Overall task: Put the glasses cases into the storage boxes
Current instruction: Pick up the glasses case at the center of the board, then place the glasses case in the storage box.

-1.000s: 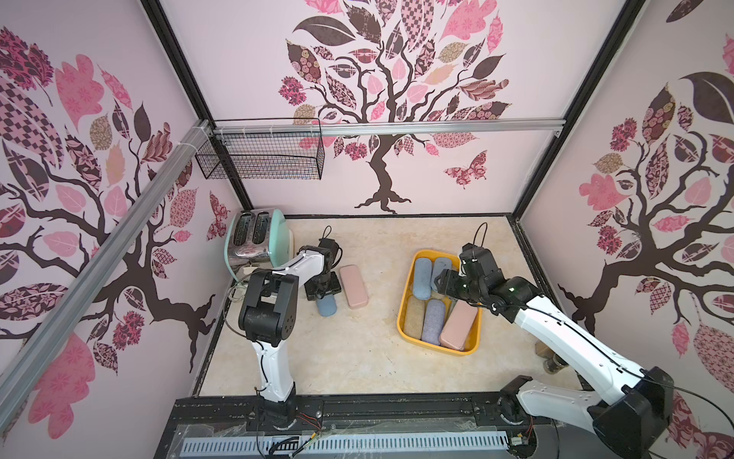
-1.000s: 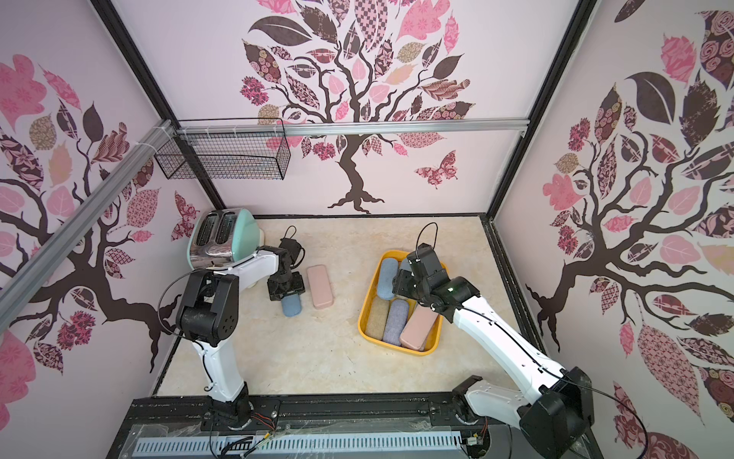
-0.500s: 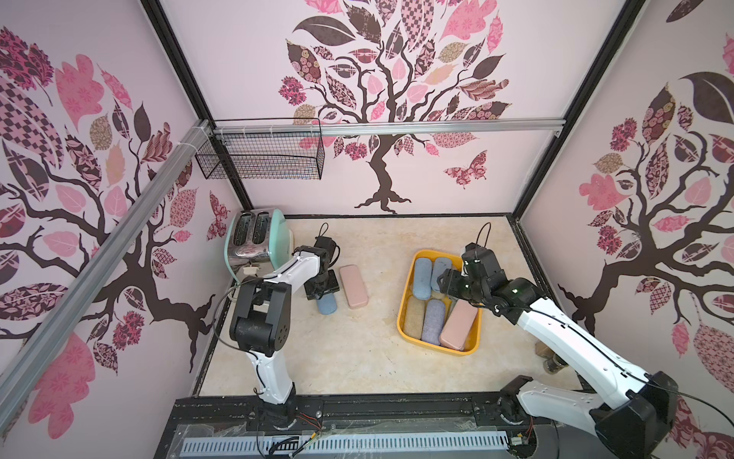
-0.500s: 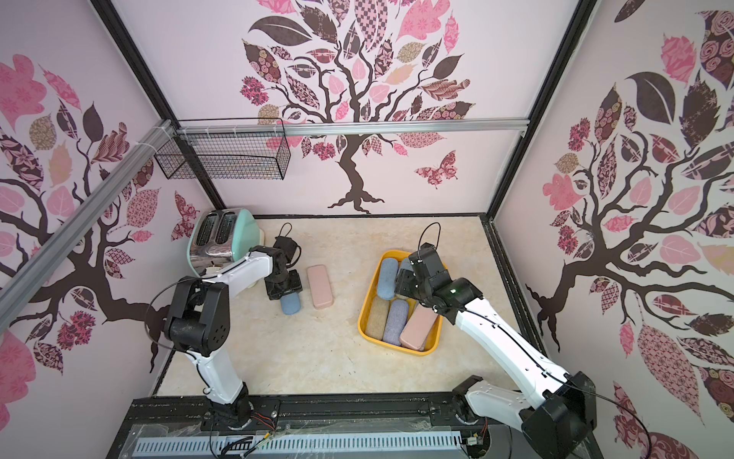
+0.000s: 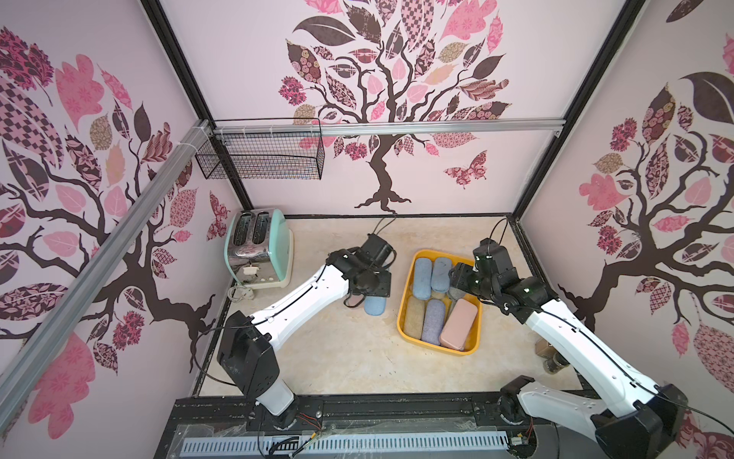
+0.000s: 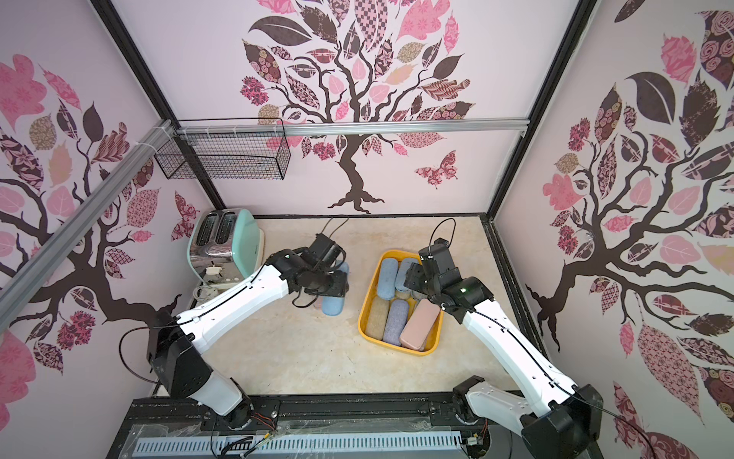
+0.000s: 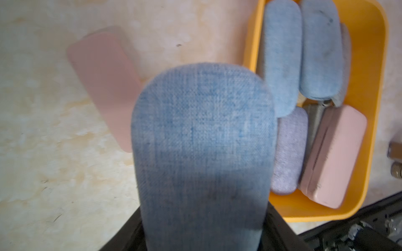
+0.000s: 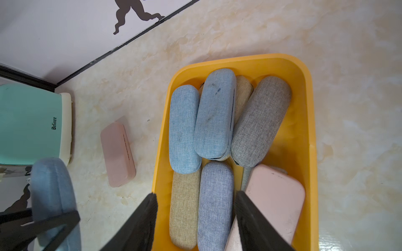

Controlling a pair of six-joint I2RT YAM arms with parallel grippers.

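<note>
**Watcher:** What have you got?

**Me:** My left pincer (image 7: 204,228) is clamped around the middle of a blue fabric glasses case (image 7: 202,134), and both ends stick out past the jaws. The case hangs outside the yellow tub (image 8: 304,108), near one of its long walls, and looks clear of the tabletop.

**Watcher:** And the other arm?

**Me:** My right pincer (image 8: 200,217) hovers over the tub with its jaws parted, gripping nothing. A lavender case (image 8: 214,195) lies in the tub below the gap.

**Watcher:** So which step is this?

**Me:** The carry, I'd say: the blue case is grasped but not yet over the rim. A pink case (image 8: 118,154) lies flat outside the tub, off that same long wall, so it is left for afterwards.

**Watcher:** What does the next move need?

**Me:** Enough height to clear the rim, then a spot to set the case down. The tub is crowded. Two blue cases (image 8: 183,128), a grey case (image 8: 261,121), a tan case (image 8: 185,206), the lavender one and a second pink case (image 8: 274,195) cover most of its floor, some overlapping. The only bare strip I see runs along the opposite long wall, beside the grey case. I judge mine goes lengthwise there or on top of the pile. My right arm should clear out first, because it sits where my left must come.
</note>
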